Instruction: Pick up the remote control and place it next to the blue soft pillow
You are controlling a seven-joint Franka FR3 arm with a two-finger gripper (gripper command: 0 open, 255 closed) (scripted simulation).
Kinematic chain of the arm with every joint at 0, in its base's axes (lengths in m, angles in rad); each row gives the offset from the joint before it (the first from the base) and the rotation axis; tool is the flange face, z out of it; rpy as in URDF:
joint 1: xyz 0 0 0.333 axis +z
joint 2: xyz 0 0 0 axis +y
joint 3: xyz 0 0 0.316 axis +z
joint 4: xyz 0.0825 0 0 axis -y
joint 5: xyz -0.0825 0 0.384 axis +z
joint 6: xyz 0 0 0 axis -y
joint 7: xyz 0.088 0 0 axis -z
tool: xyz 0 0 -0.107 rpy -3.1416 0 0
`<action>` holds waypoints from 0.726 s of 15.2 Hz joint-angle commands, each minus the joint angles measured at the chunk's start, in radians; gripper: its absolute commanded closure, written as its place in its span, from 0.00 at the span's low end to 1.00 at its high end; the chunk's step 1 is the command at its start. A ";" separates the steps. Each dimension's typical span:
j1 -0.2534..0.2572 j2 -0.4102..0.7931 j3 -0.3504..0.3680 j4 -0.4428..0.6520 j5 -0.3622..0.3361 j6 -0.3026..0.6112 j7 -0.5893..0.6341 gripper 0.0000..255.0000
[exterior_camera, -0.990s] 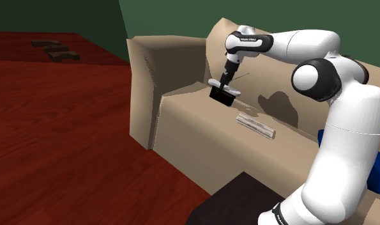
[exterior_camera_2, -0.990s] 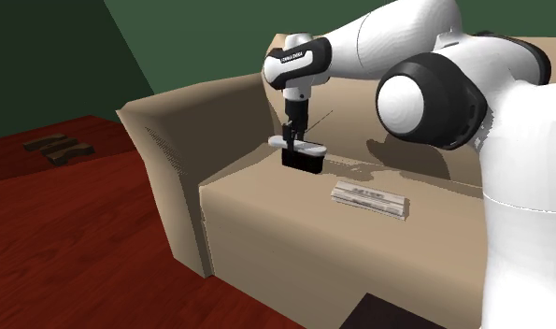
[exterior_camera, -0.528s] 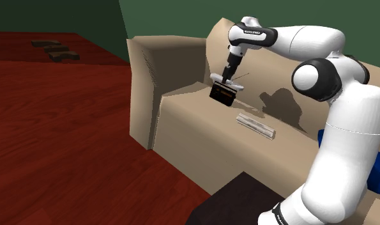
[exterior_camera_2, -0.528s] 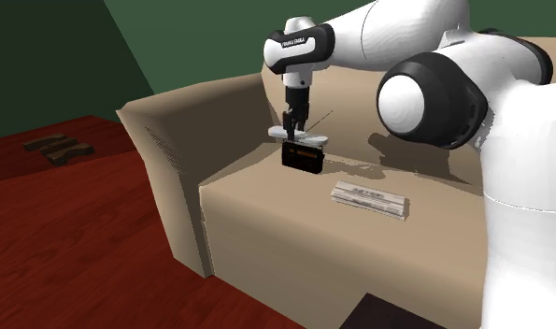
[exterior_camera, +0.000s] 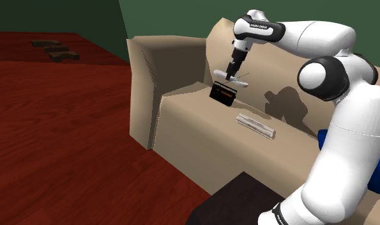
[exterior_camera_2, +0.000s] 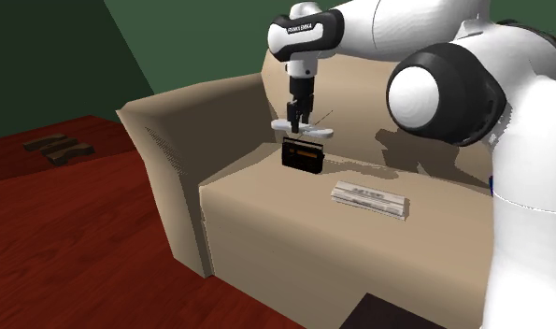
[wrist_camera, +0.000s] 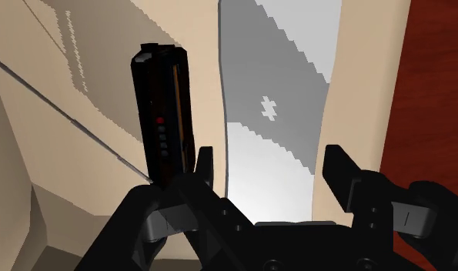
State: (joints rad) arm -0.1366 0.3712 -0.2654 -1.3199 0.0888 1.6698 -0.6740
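A flat pale grey-white remote control (exterior_camera: 219,73) (exterior_camera_2: 319,133) (wrist_camera: 277,92) hangs level in the air over the beige sofa seat (exterior_camera: 201,121). My gripper (exterior_camera: 230,75) (exterior_camera_2: 296,126) (wrist_camera: 271,169) is shut on it, pointing down, with a finger against each long side. Just below the remote, a black boxy device (exterior_camera: 222,94) (exterior_camera_2: 302,155) (wrist_camera: 162,115) with small buttons and a thin antenna stands on the seat near the backrest. The blue pillow (exterior_camera: 379,171) lies at the far end of the sofa, at the shoulder view's right edge, mostly hidden behind my arm.
A flat grey folded paper (exterior_camera: 255,125) (exterior_camera_2: 371,199) lies on the seat between the black device and the pillow. The sofa's armrest (exterior_camera: 144,83) rises at the shoulder view's left. Dark red wooden floor surrounds the sofa, and my dark stand (exterior_camera: 236,201) sits at its front.
My gripper has risen with the remote, lifting it off the top of the black device and drifting slightly to the shoulder view's right. The black device and the paper have stayed put.
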 commanded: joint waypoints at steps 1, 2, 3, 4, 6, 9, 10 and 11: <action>0.008 -0.088 -0.008 -0.124 -0.019 0.039 -0.007 1.00; 0.011 -0.131 -0.012 -0.184 -0.030 0.057 -0.011 1.00; 0.012 -0.174 -0.016 -0.241 -0.040 0.073 -0.015 1.00; 0.012 -0.215 -0.019 -0.295 -0.051 0.087 -0.019 1.00; 0.011 -0.294 -0.026 -0.395 -0.073 0.110 -0.025 1.00; 0.004 -0.408 -0.036 -0.528 -0.107 0.135 -0.035 1.00; 0.000 -0.445 -0.039 -0.569 -0.119 0.140 -0.039 1.00; -0.004 -0.482 -0.042 -0.609 -0.131 0.145 -0.042 1.00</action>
State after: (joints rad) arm -0.1377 -0.0660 -0.3050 -1.8782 -0.0278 1.8066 -0.7138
